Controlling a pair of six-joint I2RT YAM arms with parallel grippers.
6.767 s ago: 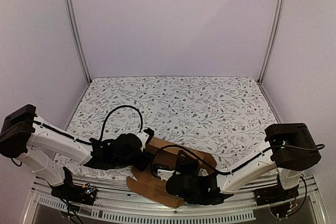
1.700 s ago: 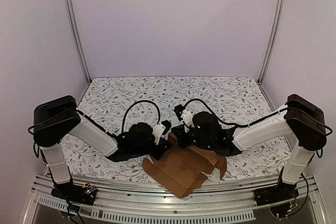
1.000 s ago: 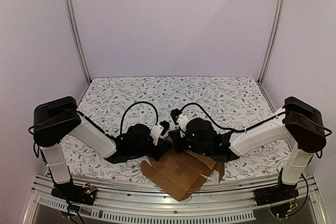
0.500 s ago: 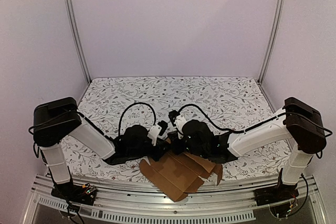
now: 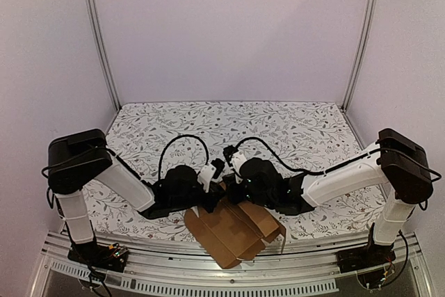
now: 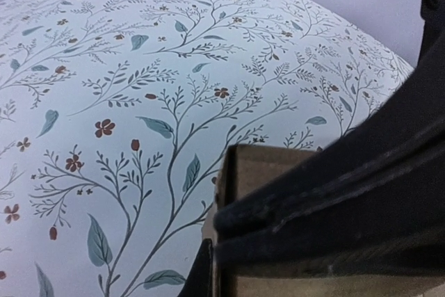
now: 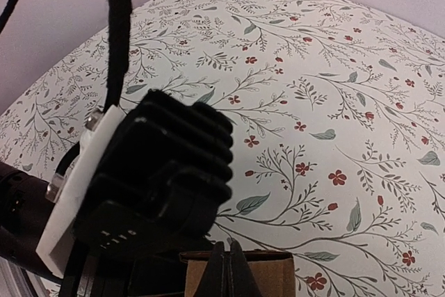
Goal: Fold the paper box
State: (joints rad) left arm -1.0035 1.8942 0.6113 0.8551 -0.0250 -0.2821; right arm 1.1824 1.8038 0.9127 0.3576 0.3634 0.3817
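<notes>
The paper box [image 5: 233, 231] is a brown cardboard sheet with flaps, lying partly folded near the table's front edge. Both grippers meet at its far edge. My left gripper [image 5: 217, 183] holds that raised edge; in the left wrist view one thin finger [image 6: 204, 269] lies against the cardboard [image 6: 278, 165], and a dark arm part crosses in front. My right gripper [image 5: 233, 184] is shut against the face of a standing flap [image 7: 278, 273]; its gripper [image 7: 227, 266] shows both tips together. The left gripper's black finned body [image 7: 153, 172] fills the near left of the right wrist view.
The table is covered with a floral cloth [image 5: 229, 130]. A metal rail [image 5: 208, 279] runs along the front edge, with frame posts [image 5: 97, 33] at the back corners. Black cables [image 5: 182, 145] loop above both wrists.
The right arm has moved a little back and left, its gripper still beside the left one. The cardboard has drawn together and narrowed, and its right flaps have folded in.
</notes>
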